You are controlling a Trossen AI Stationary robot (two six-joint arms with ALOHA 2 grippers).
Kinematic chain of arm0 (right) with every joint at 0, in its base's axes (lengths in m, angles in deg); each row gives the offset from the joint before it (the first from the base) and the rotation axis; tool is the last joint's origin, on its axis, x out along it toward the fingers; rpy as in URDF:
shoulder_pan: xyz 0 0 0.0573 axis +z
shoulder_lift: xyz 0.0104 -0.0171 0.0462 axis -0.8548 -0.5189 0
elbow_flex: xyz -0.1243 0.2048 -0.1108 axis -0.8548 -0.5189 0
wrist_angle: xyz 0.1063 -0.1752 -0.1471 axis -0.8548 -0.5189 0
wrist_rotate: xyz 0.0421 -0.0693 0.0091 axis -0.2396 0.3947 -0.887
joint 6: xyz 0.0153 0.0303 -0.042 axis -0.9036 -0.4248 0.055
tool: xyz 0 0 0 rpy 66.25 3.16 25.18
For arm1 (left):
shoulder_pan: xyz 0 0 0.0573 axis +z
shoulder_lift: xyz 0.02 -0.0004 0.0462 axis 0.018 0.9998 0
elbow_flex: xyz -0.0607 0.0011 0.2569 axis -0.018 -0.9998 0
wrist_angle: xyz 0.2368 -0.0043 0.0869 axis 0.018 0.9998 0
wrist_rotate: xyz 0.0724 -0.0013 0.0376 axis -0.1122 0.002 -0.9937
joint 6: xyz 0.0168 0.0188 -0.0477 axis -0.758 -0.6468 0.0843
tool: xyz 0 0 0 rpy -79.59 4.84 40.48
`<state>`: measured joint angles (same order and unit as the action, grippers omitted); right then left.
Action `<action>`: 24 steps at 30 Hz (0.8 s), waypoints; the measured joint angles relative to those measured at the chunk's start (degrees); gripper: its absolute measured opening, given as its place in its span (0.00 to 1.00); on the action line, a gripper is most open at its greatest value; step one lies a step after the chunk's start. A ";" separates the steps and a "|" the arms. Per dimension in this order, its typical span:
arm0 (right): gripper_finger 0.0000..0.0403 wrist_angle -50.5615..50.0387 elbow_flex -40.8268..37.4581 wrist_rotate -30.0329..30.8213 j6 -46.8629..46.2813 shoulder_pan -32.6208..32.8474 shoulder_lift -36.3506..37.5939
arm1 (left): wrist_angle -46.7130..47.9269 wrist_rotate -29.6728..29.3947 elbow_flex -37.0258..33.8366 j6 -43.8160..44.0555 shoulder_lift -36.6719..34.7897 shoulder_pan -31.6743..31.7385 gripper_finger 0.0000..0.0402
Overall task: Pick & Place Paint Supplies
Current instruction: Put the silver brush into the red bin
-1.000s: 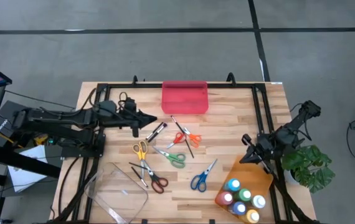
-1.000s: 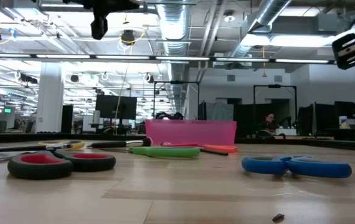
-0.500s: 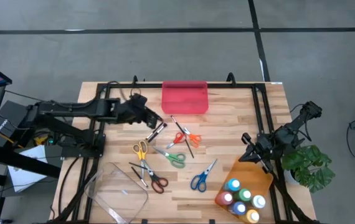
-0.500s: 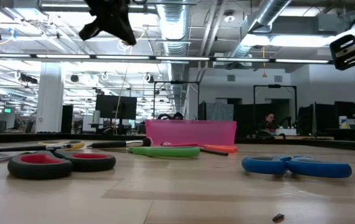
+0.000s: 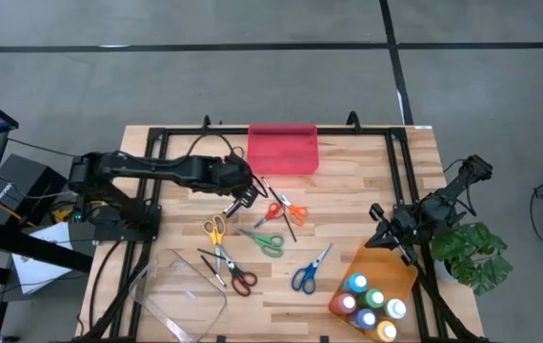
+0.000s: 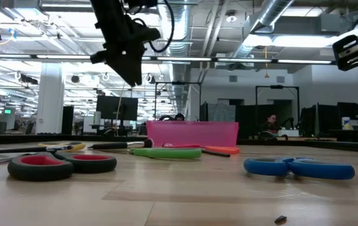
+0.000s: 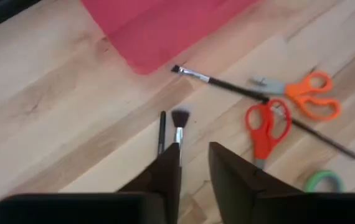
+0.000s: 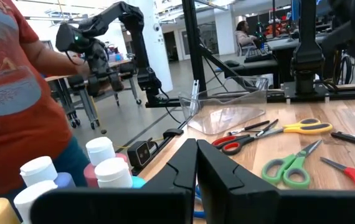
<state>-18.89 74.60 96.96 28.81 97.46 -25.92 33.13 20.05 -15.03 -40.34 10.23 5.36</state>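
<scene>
Two short dark brushes [image 7: 178, 126] lie side by side on the wood near the red tray [image 5: 283, 148]. My left gripper [image 7: 193, 167] hangs above them, pointing steeply down, slightly open with nothing between its fingers; the low view shows it [image 6: 134, 78] well clear of the table. A long thin brush [image 7: 258, 99] lies across the orange scissors [image 7: 308, 94] and red scissors [image 7: 265, 124]. Paint bottles [image 5: 369, 303] stand in the orange tray [image 5: 386, 267]. My right gripper [image 8: 196, 163] waits shut at the table's right side, level, beside that tray.
Yellow [image 5: 214, 229], green [image 5: 267, 243], red-and-black [image 5: 238, 278] and blue [image 5: 305, 274] scissors lie spread over the middle. A clear tray [image 5: 181, 295] sits at the near left. A plant [image 5: 472, 252] stands off the right edge. A person in a red shirt [image 8: 9, 93] stands nearby.
My left gripper has come down, tipping from level to steeply downward. It now hangs over the two short brushes. Nothing on the table has moved.
</scene>
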 joint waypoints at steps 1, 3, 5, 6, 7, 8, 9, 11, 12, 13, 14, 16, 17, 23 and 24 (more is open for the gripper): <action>0.02 0.00 0.00 0.00 0.00 0.00 0.00 | -0.42 -0.05 0.00 -1.00 0.64 -0.19 0.26; 0.02 0.00 0.00 0.00 0.00 0.00 0.00 | -0.93 -0.34 0.00 -2.18 1.84 -0.35 0.34; 0.02 0.00 0.00 0.00 0.00 0.00 0.00 | -1.51 -0.84 0.00 -2.10 3.20 -0.35 0.41; 0.02 0.00 -0.02 0.00 0.00 0.00 0.00 | -1.40 -0.61 0.00 -1.12 3.79 -0.35 0.45; 0.02 0.00 -0.02 0.00 0.00 0.00 0.00 | -1.31 -0.12 0.00 -0.41 4.39 -0.35 0.48; 0.02 0.00 -0.02 0.00 0.00 0.00 0.00 | -1.50 0.22 0.00 0.24 5.02 -0.24 0.51; 0.02 0.00 -0.02 0.00 0.00 0.00 0.00 | -1.38 0.33 0.00 0.61 5.75 -0.10 0.54; 0.02 0.00 -0.02 0.00 0.00 0.00 0.00 | -1.34 1.32 0.00 0.54 7.11 0.06 0.57; 0.02 0.00 -0.04 0.00 0.00 0.00 0.00 | -1.50 2.02 0.00 0.35 7.77 0.37 0.58; 0.02 0.00 -0.04 0.00 0.00 0.00 0.00 | -1.60 2.75 0.00 0.20 8.38 0.60 0.59; 0.02 0.00 -0.04 0.00 0.00 0.00 0.00 | -1.59 3.58 0.00 0.17 9.13 0.83 0.60; 0.02 0.00 -0.04 0.00 0.00 0.00 0.00 | -2.31 5.16 0.00 0.09 10.80 1.35 0.60; 0.02 0.00 -0.04 -0.02 0.00 0.00 0.00 | -2.38 6.02 0.00 0.10 11.55 1.64 0.61; 0.02 0.00 -0.04 -0.02 0.00 0.00 0.00 | -2.70 9.18 -0.02 0.10 15.63 2.78 0.61; 0.02 0.00 -0.04 -0.02 0.00 0.00 0.00 | -3.06 9.35 -0.02 0.10 16.15 2.82 0.61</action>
<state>-18.90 74.56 96.93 28.81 97.46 -25.92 30.07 29.40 -15.05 -40.24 26.38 8.19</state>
